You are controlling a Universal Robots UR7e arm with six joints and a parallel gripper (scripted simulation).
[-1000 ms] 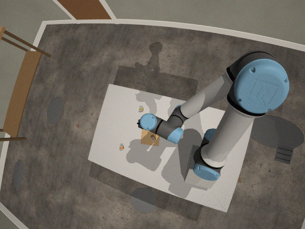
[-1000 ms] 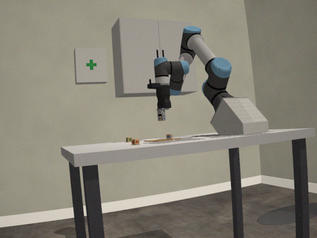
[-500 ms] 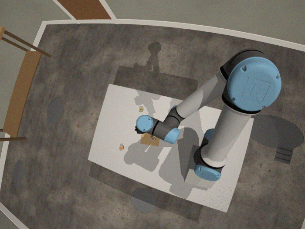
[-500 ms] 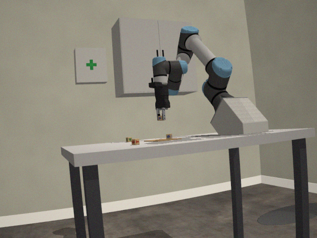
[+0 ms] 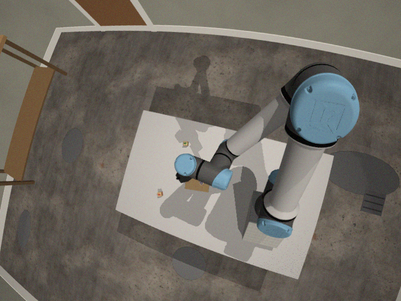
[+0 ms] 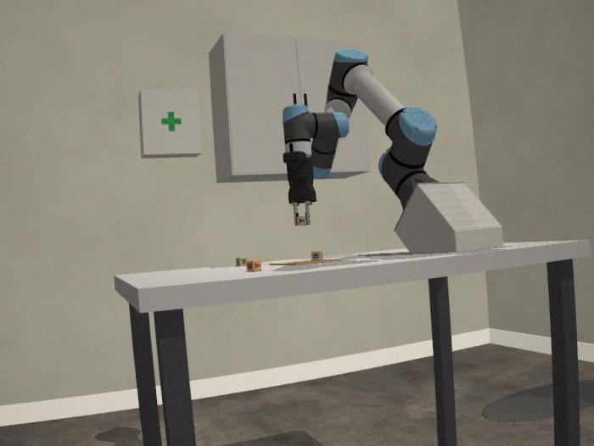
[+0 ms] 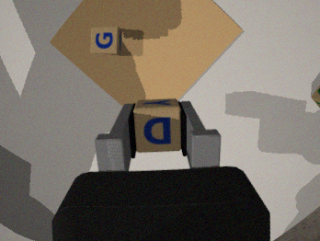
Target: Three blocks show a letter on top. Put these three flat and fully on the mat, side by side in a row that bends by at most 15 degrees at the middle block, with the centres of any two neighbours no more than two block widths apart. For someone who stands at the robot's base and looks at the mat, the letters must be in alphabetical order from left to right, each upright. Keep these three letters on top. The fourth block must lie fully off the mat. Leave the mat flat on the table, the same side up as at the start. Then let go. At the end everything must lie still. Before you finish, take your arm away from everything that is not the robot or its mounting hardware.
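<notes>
Gripper (image 5: 183,177) (image 6: 301,221) (image 7: 157,119) is pointing down with a block (image 6: 301,220) (image 7: 157,133) pinched between its two fingers, well above the table (image 5: 145,200) (image 6: 336,278) (image 7: 276,55). Black pads against the sides, grey fingers outside those, chunky black body behind.

That held block is a little tan cube, wood-looking, with blue letters. It's a cube, so no real long axis to report. A big D faces the wrist camera, upside down in that view with its straight stroke on the right, and a Y shows on the next face.

Below the gripper there's the mat (image 5: 194,186) (image 6: 288,263) (image 7: 198,46), thin, tan and straight-edged. From the wrist it sits like a diamond, one corner tucked behind the held block. Can't tell its long axis, since bits are hidden.

Out past the fingertips in the wrist view, the G block (image 5: 201,182) (image 6: 316,256) (image 7: 104,40) sits on the mat, blue G reading upright. The green-lettered block (image 5: 185,143) (image 6: 241,261) (image 7: 317,96) and red-lettered block (image 5: 159,194) (image 6: 253,265) are both lower than the gripper, on the pale table off the mat. Their top letters are too small to read.

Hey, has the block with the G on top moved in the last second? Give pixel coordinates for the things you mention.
No. In the exterior view the G block (image 5: 200,183) (image 6: 316,255) (image 7: 104,40) sits at the same spot on the mat (image 5: 196,186) (image 6: 287,263) (image 7: 198,37), with no visible shift either way.
</notes>
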